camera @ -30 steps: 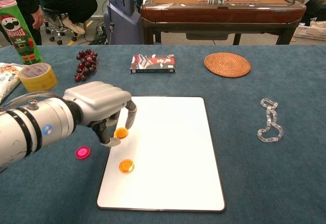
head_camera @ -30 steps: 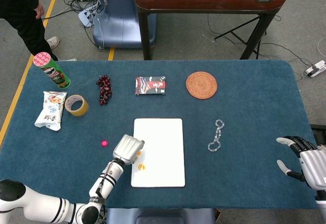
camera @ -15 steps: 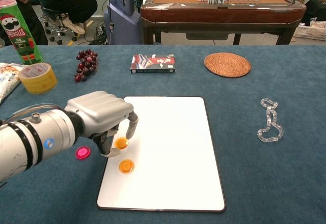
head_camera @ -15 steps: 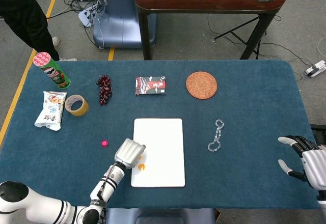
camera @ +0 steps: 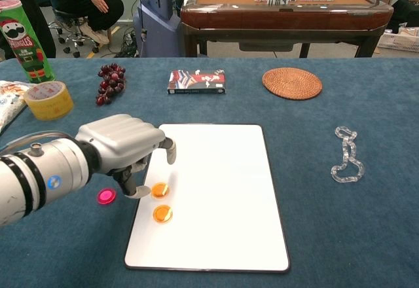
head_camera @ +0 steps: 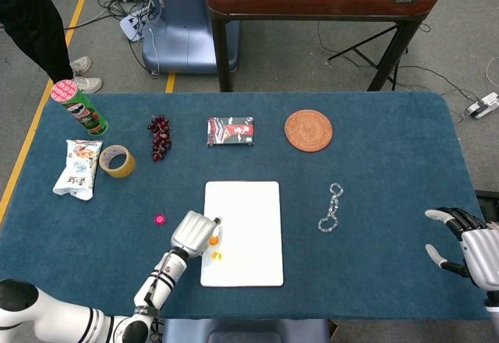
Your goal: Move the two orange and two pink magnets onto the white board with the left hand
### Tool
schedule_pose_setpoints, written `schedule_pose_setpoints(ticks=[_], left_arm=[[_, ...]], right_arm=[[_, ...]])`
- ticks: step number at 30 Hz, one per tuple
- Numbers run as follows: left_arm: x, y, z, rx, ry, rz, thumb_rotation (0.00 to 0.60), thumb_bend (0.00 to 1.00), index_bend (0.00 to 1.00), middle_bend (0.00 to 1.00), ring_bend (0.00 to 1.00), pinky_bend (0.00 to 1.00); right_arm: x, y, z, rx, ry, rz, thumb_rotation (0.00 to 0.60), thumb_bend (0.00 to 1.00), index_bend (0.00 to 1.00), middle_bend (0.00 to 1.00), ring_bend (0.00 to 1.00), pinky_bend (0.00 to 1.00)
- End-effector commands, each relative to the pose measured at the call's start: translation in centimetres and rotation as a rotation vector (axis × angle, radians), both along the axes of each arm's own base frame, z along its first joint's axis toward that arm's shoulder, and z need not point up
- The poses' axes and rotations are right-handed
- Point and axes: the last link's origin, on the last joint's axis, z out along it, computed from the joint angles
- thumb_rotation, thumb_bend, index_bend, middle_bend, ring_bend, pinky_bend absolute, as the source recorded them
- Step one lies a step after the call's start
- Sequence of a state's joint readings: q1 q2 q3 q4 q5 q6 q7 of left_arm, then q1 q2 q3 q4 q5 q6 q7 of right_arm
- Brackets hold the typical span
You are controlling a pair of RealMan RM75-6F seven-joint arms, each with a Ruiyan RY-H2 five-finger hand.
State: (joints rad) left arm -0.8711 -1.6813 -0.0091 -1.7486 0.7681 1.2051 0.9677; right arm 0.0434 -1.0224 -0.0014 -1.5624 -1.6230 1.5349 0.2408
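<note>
Since a second ago the left hand (camera: 121,147) has drawn back toward the board's left edge, and the orange magnet it carried now lies free on the board; the hand holds nothing, its fingers curled loosely downward, its thumb tip just beside that magnet. Far left stand the green chip can (camera: 21,31), a snack bag (head_camera: 78,168) and a roll of yellow tape (camera: 48,99); a bunch of dark grapes (camera: 109,81) lies further in. One pink magnet (camera: 106,196) rests on the blue cloth just left of the hand, off the board; a second pink one I cannot find in either view. The white board (camera: 216,190) carries both orange magnets near its left edge, the nearer-to-hand orange magnet (camera: 160,190) above the lower orange magnet (camera: 162,214), close but apart. Behind the board lies a card box (camera: 197,82); to the right a woven coaster (camera: 292,83) and a clear chain (camera: 346,154). At the far right the right hand (head_camera: 468,247) hovers off the table edge, fingers spread and holding nothing.
</note>
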Motion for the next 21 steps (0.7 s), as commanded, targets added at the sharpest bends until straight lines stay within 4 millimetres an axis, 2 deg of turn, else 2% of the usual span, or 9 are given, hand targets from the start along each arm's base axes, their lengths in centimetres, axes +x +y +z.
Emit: schedule_pose_setpoints(ticks=[1,11,21], left_arm=[[-0.6,-0.1,0.9,0.016,0.005,0.007,0.600,0.32,0.40,1.00,1.00,1.00],[-2.7,-1.2,3.8,0.033,0.031,0.026,0.600,0.32,0.47,1.00,1.00,1.00],[-3.9,-1.8,3.6,0.011,0.037,0.047,0.600,0.32,0.47,1.00,1.00,1.00]], right_arm=[[0.0,0.0,-0.1,0.002,0.002,0.000,0.600,0.26,0.28,0.29,0.23,0.33],[0.1,-0.1,-0.5,0.015,0.013,0.000,0.600,0.26,0.28,0.29,0.23,0.33],[0.2,-0.1,-0.7,0.019,0.020,-0.003,0.600,0.26,0.28,0.29,0.23,0.33]])
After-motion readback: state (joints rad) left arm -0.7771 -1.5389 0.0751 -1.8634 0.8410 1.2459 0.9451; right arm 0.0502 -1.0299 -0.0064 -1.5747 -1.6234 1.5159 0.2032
